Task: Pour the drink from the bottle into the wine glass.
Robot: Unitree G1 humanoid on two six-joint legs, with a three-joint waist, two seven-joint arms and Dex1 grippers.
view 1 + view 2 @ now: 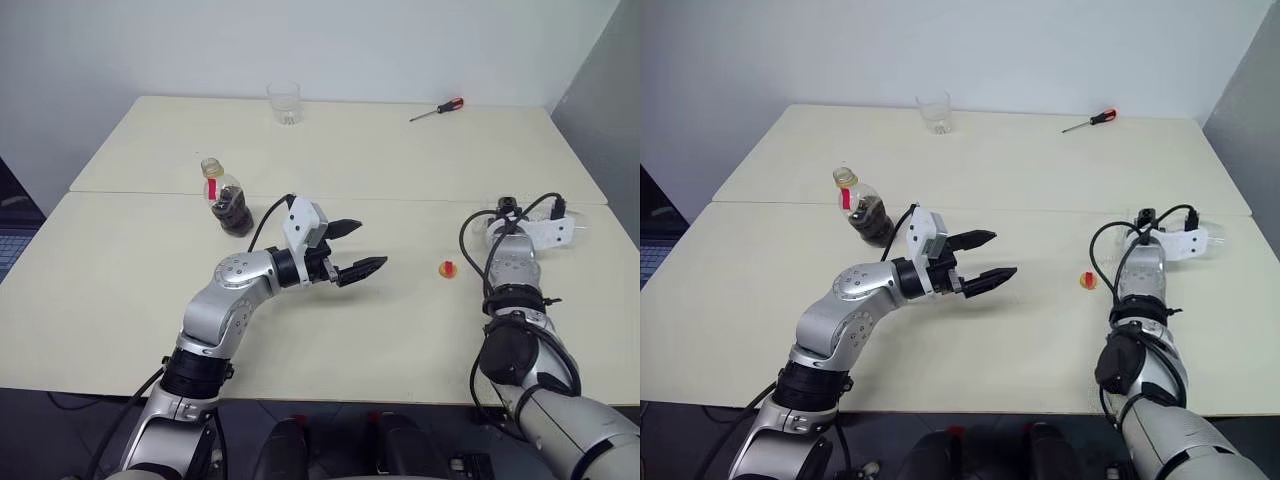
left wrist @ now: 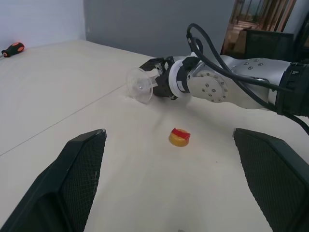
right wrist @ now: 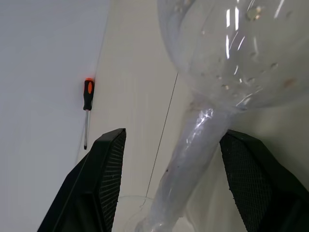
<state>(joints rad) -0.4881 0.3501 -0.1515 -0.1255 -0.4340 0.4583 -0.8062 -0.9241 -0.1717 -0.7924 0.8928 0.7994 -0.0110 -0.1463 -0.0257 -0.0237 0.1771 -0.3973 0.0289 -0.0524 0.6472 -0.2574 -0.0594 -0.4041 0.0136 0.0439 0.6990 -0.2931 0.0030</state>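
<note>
Two pale counter (image 1: 330,330) surfaces abut along a seam running across the scene. The bottle (image 1: 227,198) stands upright on the near surface, just beside the seam, uncapped, with the drink (image 1: 234,215) filling roughly its lower half. A yellow cap with a red mark (image 1: 448,268) lies on the near surface between the two arms.

The left end effector (image 1: 352,249) is held above the near surface, beside the bottle and apart from it; its two black fingers are spread wide and hold nothing.

The right end effector (image 3: 169,183) is extended toward the far right of the near surface. The wine glass (image 2: 140,85) lies tipped on its side there, its round foot turned toward the left arm's camera. In the right wrist view the stem (image 3: 188,164) passes between the two fingers, with a visible gap on either side, and the bowl (image 3: 246,43) lies just beyond the fingertips; the fingers are partly open around the stem and not clamped on it.

A short clear tumbler (image 1: 284,102) stands upright near the far edge of the far surface. A screwdriver with a red-and-black handle (image 1: 437,109) lies on the same surface, well apart from the tumbler.
</note>
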